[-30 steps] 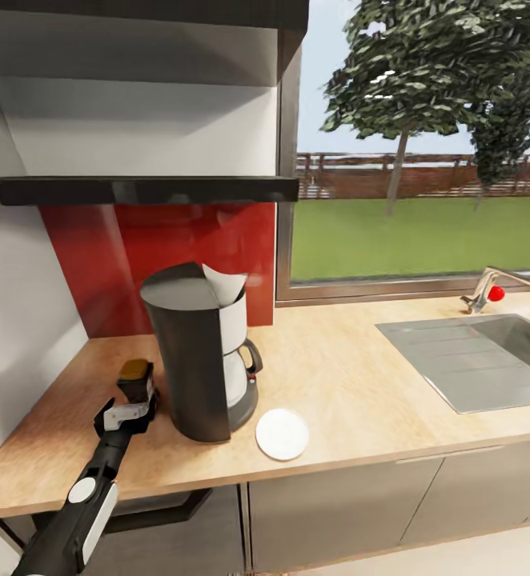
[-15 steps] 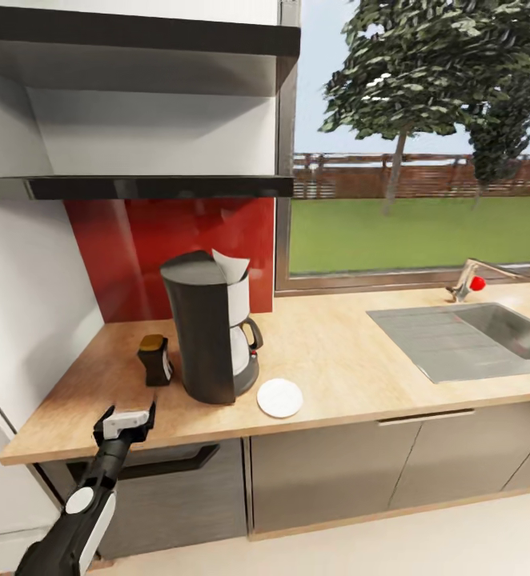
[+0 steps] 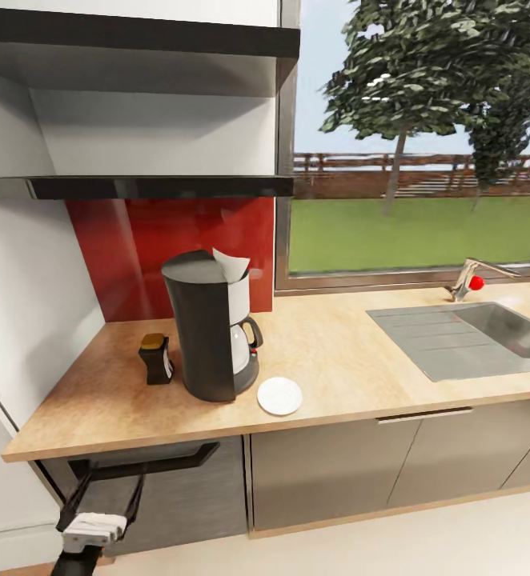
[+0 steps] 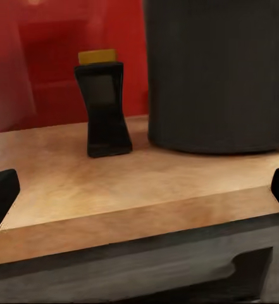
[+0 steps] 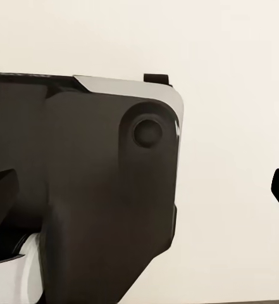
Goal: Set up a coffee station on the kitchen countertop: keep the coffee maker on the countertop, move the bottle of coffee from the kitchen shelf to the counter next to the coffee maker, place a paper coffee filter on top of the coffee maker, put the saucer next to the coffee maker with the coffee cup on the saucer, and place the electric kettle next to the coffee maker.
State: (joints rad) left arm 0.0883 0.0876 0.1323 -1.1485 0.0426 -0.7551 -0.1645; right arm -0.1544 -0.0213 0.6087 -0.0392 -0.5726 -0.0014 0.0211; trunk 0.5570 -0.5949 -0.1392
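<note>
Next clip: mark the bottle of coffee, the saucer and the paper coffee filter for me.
bottle of coffee point(image 3: 156, 359), head view, on its dark waisted body below the golden lid.
saucer point(image 3: 279, 396), head view, on the middle of the flat white plate.
paper coffee filter point(image 3: 231, 265), head view, on the white cone sticking up from the machine's top.

Countertop point(image 3: 353, 364) bears coffee maker point(image 3: 209, 328), bottle point(image 3: 155, 358), saucer point(image 3: 279, 396).

The coffee maker point(image 3: 205, 332) is dark grey with a white paper coffee filter point(image 3: 231, 265), the bottle of coffee point(image 3: 155, 359) is dark brown with a golden lid, the saucer point(image 3: 279, 396) is white, and the kitchen countertop point(image 3: 337, 360) is light wood.
</note>
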